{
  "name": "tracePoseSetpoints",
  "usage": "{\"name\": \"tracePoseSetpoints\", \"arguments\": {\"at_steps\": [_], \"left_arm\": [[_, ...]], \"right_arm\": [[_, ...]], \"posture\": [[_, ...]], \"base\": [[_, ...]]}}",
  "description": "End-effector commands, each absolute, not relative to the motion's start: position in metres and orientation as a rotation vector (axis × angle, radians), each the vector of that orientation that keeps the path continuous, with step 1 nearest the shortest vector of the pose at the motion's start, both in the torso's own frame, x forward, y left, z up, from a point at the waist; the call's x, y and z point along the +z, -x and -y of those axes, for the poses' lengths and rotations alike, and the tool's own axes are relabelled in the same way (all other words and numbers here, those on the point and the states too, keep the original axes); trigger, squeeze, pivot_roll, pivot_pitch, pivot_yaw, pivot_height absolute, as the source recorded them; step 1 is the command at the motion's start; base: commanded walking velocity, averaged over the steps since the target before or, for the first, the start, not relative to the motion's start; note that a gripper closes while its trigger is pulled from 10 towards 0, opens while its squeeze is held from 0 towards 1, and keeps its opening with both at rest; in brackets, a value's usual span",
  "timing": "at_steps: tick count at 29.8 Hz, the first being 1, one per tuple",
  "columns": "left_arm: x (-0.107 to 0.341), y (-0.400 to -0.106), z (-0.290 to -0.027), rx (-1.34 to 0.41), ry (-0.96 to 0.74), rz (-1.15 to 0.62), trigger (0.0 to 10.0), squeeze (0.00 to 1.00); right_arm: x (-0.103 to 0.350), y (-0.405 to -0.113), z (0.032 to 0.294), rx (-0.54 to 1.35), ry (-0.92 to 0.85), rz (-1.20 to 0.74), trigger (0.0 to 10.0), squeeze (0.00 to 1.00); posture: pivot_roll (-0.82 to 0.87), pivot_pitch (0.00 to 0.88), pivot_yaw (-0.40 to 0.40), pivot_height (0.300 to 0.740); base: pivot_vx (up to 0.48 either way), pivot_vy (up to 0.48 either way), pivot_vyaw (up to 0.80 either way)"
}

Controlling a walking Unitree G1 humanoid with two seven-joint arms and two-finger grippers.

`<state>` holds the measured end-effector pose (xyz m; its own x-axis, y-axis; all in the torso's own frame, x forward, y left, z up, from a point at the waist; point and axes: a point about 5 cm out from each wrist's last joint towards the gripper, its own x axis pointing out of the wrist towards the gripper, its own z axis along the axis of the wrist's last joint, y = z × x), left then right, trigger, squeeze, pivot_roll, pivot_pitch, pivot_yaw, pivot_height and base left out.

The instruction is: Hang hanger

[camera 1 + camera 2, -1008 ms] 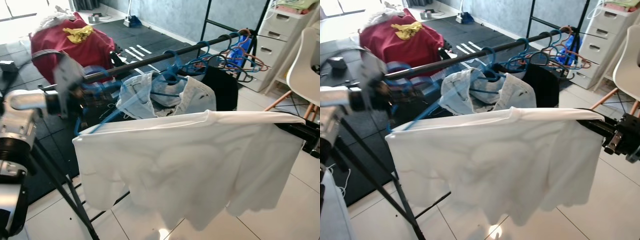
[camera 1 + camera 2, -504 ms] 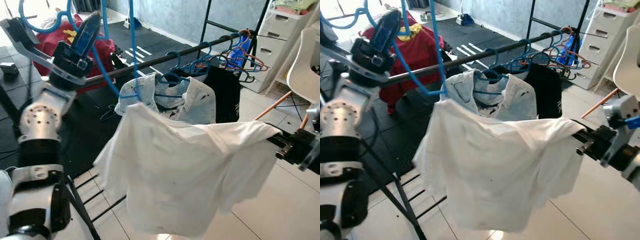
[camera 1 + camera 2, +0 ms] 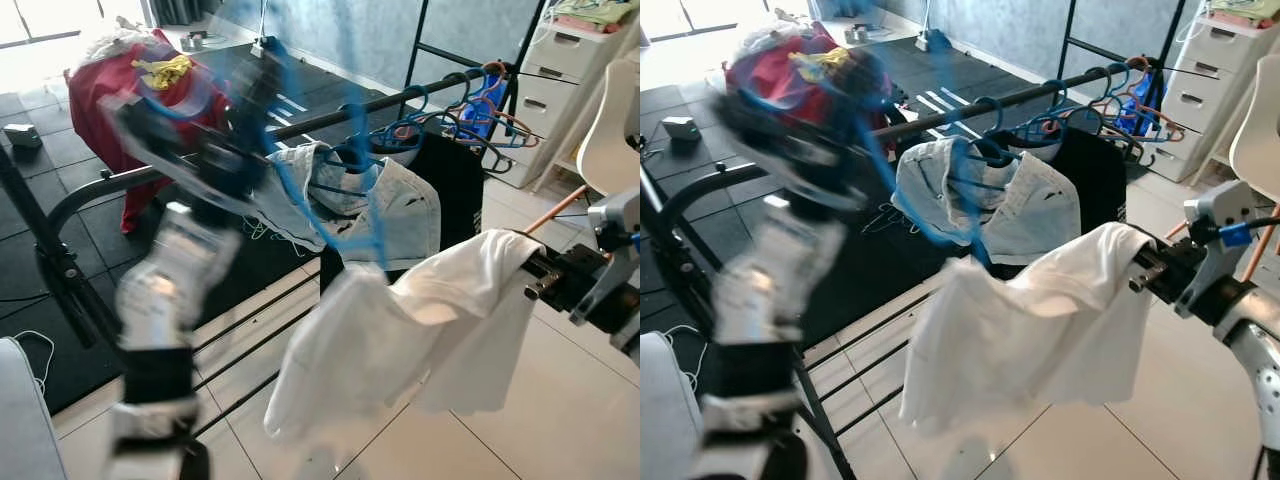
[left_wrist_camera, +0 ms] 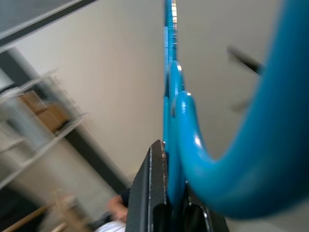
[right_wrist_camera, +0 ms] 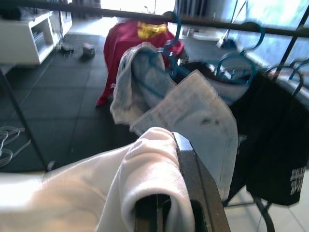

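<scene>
A tiled floor [image 3: 590, 400] with black matting beyond is seen under a black clothes rail [image 3: 330, 115]. Nearest, a soft white T-shirt [image 3: 1030, 330] sags limply, one shoulder pinched by the closed right gripper [image 5: 166, 212]. The thin blue plastic hanger [image 3: 330, 215] carrying it is clamped near its hook in the blurred left gripper [image 4: 169, 203], short of the rail. Light and rigid, the hanger is best held by the neck. Behind, a pale denim shirt [image 3: 400, 200] hangs.

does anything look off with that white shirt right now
Yes. The white cotton shirt sags bunched and lopsided off the thin blue plastic hanger held in the left tool, one end draped over the right tool.
</scene>
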<state>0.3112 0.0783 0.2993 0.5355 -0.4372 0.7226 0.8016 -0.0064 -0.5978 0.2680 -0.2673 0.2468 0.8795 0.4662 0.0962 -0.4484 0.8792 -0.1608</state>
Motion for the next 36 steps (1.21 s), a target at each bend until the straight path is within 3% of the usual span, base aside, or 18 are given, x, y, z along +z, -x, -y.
{"name": "tracePoseSetpoints", "arguments": {"at_steps": [1,11,12,18,23,28,31,34,36], "left_arm": [[0.301,-0.311,-0.078,-0.938,1.193,0.389,10.0,0.00],[0.319,-0.321,-0.031,-0.758,1.180,0.247,10.0,0.00],[0.328,-0.328,-0.019,-0.647,1.167,0.212,10.0,0.00],[0.332,-0.333,-0.011,-0.515,1.237,0.174,10.0,0.00],[0.340,-0.328,-0.003,-0.531,1.405,0.120,10.0,0.00],[0.346,-0.333,-0.003,-0.483,1.466,0.115,10.0,0.00],[0.350,-0.335,-0.004,-0.430,1.446,0.152,10.0,0.00],[0.355,-0.331,0.003,-0.429,1.226,0.286,10.0,0.00],[0.356,-0.331,0.004,-0.432,1.171,0.320,10.0,0.00]], "right_arm": [[0.251,-0.267,0.268,0.466,0.123,0.174,0.0,0.00],[0.256,-0.281,0.248,0.510,0.067,0.232,0.0,0.00],[0.254,-0.283,0.237,0.561,0.051,0.238,0.0,0.00],[0.256,-0.284,0.233,0.579,0.040,0.251,0.0,0.00],[0.258,-0.286,0.226,0.620,0.021,0.265,0.0,0.00],[0.256,-0.288,0.216,0.674,0.012,0.260,0.0,0.00],[0.255,-0.288,0.207,0.736,0.001,0.257,0.0,0.00],[0.259,-0.283,0.190,0.872,-0.019,0.260,0.0,0.00],[0.260,-0.282,0.188,0.890,-0.020,0.262,0.0,0.00]], "posture": [[-0.11,0.091,-0.006,0.740],[-0.10,0.089,-0.007,0.740],[-0.10,0.088,-0.006,0.740],[-0.10,0.088,0.000,0.740],[-0.10,0.088,0.001,0.740],[-0.09,0.086,-0.001,0.740],[-0.09,0.086,-0.001,0.740],[-0.09,0.085,-0.001,0.740],[-0.09,0.085,-0.001,0.740]], "base": [[0.000,0.000,0.00],[0.000,0.000,0.00],[0.000,0.000,0.00],[0.000,0.000,0.00],[0.000,0.000,0.00],[0.000,0.000,0.00],[0.000,0.000,0.00],[0.000,0.000,0.00],[0.000,0.000,0.00]]}}
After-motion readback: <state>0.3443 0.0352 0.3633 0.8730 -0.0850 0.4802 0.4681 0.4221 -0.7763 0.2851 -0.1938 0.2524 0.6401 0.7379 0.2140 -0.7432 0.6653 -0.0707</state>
